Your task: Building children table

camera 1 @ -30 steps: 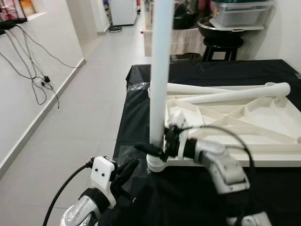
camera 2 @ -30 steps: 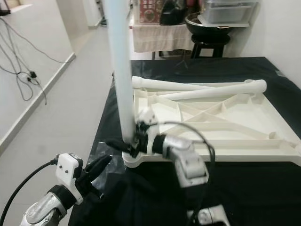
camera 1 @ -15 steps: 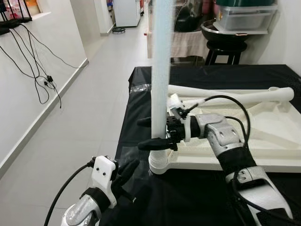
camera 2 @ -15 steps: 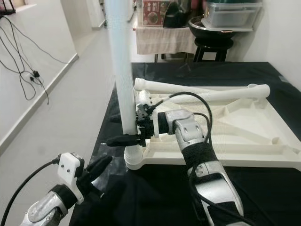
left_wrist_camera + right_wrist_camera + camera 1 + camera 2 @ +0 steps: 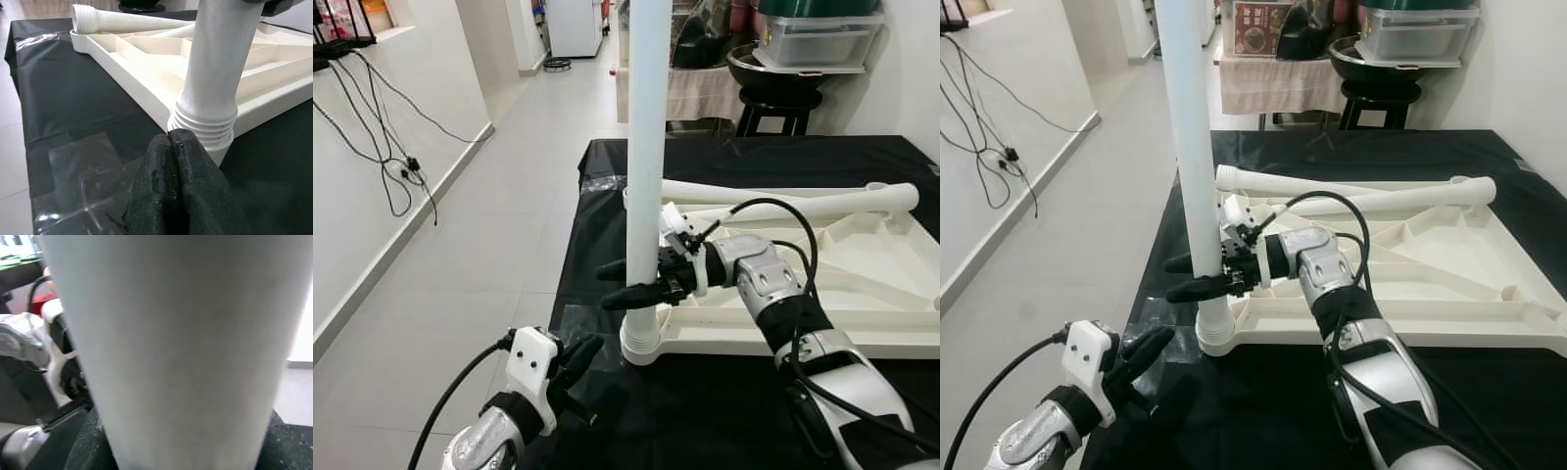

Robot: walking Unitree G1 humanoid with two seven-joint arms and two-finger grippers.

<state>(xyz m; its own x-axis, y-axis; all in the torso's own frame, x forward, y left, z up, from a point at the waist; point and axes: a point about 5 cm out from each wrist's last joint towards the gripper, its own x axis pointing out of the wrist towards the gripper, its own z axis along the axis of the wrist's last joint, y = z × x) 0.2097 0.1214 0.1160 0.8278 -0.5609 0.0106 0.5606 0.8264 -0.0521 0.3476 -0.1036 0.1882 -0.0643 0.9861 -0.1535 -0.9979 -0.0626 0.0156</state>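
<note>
Three white legs, one upturned table panel, two claws

One leg (image 5: 645, 147) stands upright in the corner socket of the single ribbed panel (image 5: 862, 284) — two more legs (image 5: 803, 204) lie across it. One black-covered tabletop (image 5: 724, 392) carries them. Two claws: the right claw (image 5: 628, 283) and the left claw (image 5: 576, 357). One black stool (image 5: 781, 103) — one clear bin (image 5: 822, 34).

Upright leg (image 5: 646, 147) between right gripper's (image 5: 628, 282) jaws

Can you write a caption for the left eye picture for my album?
Right gripper holds the upright white table leg standing in the corner socket of the upside-down white tabletop.
</note>
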